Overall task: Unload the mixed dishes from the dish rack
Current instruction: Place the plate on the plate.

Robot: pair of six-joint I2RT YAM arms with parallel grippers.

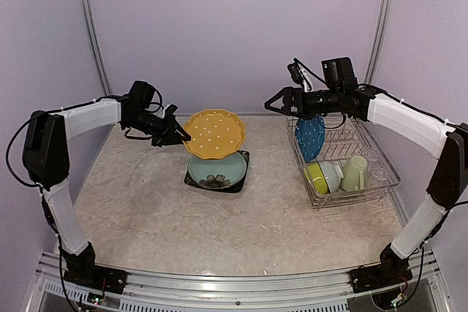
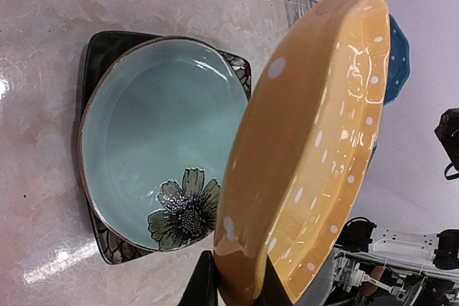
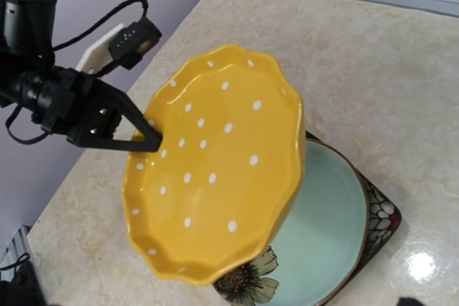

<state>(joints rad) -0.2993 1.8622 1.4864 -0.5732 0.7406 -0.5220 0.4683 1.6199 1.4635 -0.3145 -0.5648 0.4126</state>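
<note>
Though glossy in spots, beige tabletop (image 1: 146,217) under dish rack (image 1: 348,137), lilac walls (image 1: 219,34).

High rear overview; both close wrist views on the orange plate (image 1: 213,134)

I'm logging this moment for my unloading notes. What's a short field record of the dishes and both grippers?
left gripper: shut on the rim of the orange white-dotted plate, held tilted above the unloaded plates
unloaded: pale green flowered plate, resting on black square plate
in silver wire dish rack: blue white-dotted plate upright, lime bowl, pale green mug, clear glasses
right gripper: near the rack's far end, nothing held; wide open
</note>
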